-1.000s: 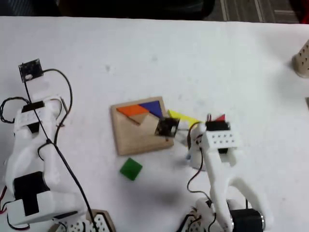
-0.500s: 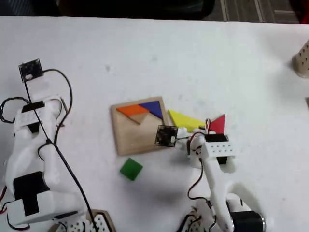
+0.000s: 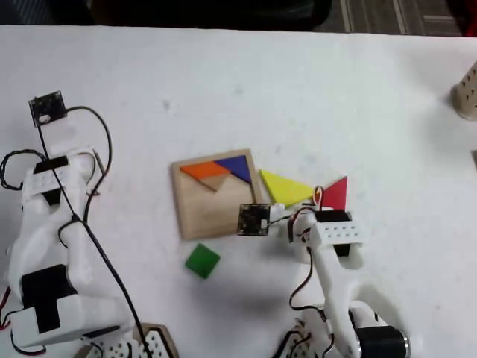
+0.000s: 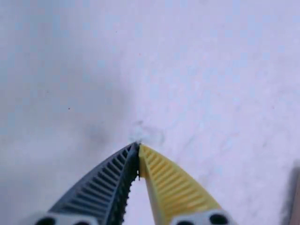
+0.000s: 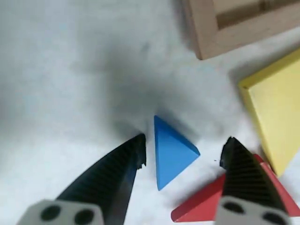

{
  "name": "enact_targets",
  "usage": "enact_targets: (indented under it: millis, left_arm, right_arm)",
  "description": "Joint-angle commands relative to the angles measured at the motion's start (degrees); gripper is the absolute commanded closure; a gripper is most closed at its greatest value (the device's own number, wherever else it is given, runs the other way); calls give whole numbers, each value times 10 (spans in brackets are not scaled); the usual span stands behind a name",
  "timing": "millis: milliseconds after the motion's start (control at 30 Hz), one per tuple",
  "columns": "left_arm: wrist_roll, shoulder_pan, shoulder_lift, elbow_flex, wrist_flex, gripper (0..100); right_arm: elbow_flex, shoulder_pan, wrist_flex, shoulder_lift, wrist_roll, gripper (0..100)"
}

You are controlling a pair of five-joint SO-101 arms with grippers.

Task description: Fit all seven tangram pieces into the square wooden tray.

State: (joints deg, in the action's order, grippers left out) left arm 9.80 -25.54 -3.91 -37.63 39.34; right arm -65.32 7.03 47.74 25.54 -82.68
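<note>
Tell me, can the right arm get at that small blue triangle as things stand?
Probably yes. The jaws of the right arm stand open on either side of the blue triangle with nothing between; the red triangle lies close by one jaw.

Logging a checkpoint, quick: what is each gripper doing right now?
Left gripper: shut, holding nothing.
Right gripper: open, one finger on either side of the blue triangle, not closed on it.
</note>
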Motion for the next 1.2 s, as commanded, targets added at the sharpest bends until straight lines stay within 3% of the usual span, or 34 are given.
enact_targets:
  millis: [0,133,867,1033,1167]
  left_arm:
    - [-6,12,-3,7,-13,972]
    - [-6,12,-3,7,-13,972]
    - [-6,11,-3,7,-13,972]
    - [-6,10,-3,7,-13,972]
    - [-6,10,-3,7,-13,972]
  right_arm:
    - [0,-4,-3,16,-7,751]
    - [-1,-5,-1,16,-8,787]
    - [-2,-35,-2,16,-10,789]
    - [-3,-37,14,17,-47,876]
    - [-3,-36,16,17,-49,886]
